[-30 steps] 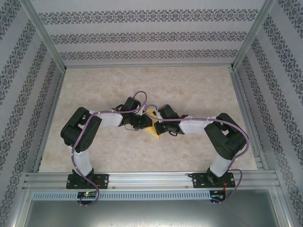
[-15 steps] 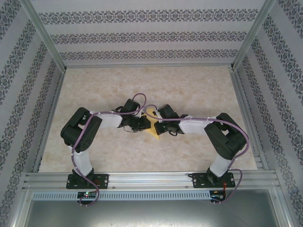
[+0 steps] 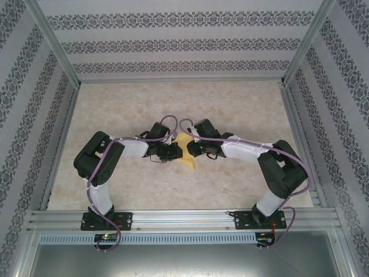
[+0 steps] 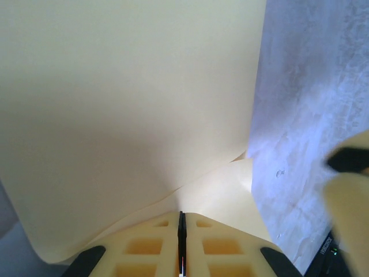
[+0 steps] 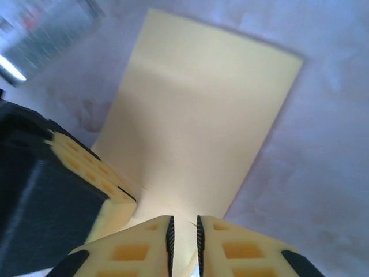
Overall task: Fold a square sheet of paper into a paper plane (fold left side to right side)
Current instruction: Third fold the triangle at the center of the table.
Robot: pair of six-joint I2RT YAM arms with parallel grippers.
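From above I see the paper (image 3: 185, 158) on the floor (image 3: 242, 109), midway between the two arms, with both grippers meeting over it from left and right. My left gripper (image 4: 181, 231) is closing at one edge of the paper, fingers still slightly apart, and the paper curls up and away from them. My right gripper (image 5: 184, 234) sits just beside it with a narrow slit between its fingers, released rather than pinching.

1. Centre, top view: left gripper (image 3: 179, 152) and right gripper (image 3: 191, 149) cover part of the thin yellow-orange square sheet of paper (image 3: 185, 161).
2. Left wrist, right edge: blurred cream-and-black shape (image 4: 349, 193), unidentifiable.
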